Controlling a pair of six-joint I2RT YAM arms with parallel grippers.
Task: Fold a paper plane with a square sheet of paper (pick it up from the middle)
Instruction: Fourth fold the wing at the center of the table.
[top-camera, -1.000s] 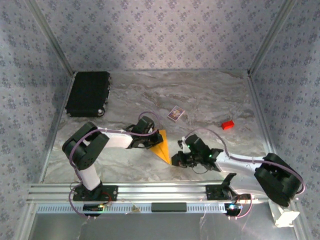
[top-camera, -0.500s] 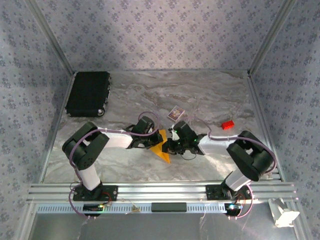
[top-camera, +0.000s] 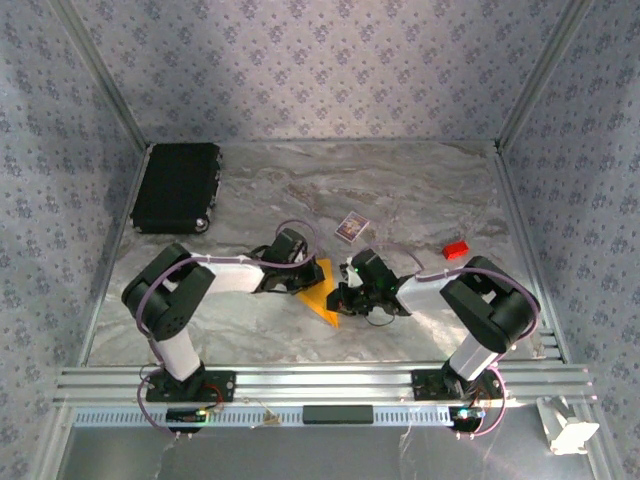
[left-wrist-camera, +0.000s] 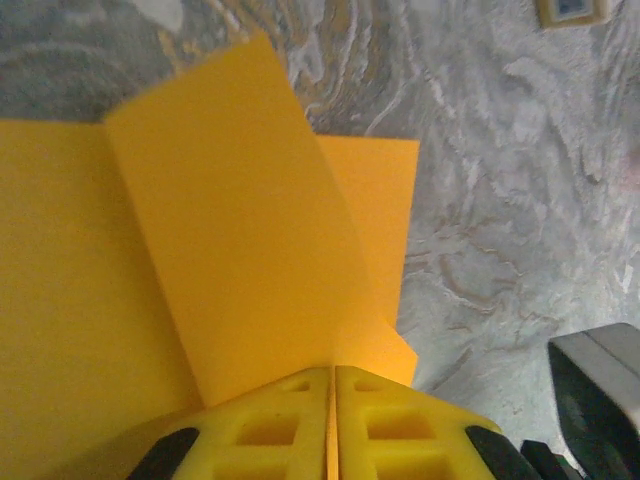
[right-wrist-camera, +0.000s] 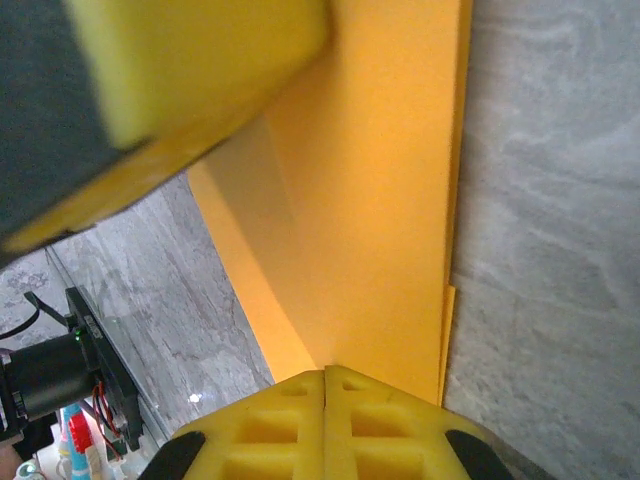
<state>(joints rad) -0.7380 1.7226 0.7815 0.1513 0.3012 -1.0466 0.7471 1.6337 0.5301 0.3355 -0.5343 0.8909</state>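
Top external view: you have the orange paper (top-camera: 323, 290) just below the middle of the frame, folded to a point that aims toward the bottom edge. Your left gripper (top-camera: 300, 282) meets it from the left and your right gripper (top-camera: 342, 298) from the right. In the left wrist view, the yellow jaws are pressed together on a raised flap of the paper. In the right wrist view, the jaws are likewise closed tight on the paper's edge. A small card (top-camera: 349, 227) lies above the paper and a red block (top-camera: 456, 250) to the right, both apart from it.
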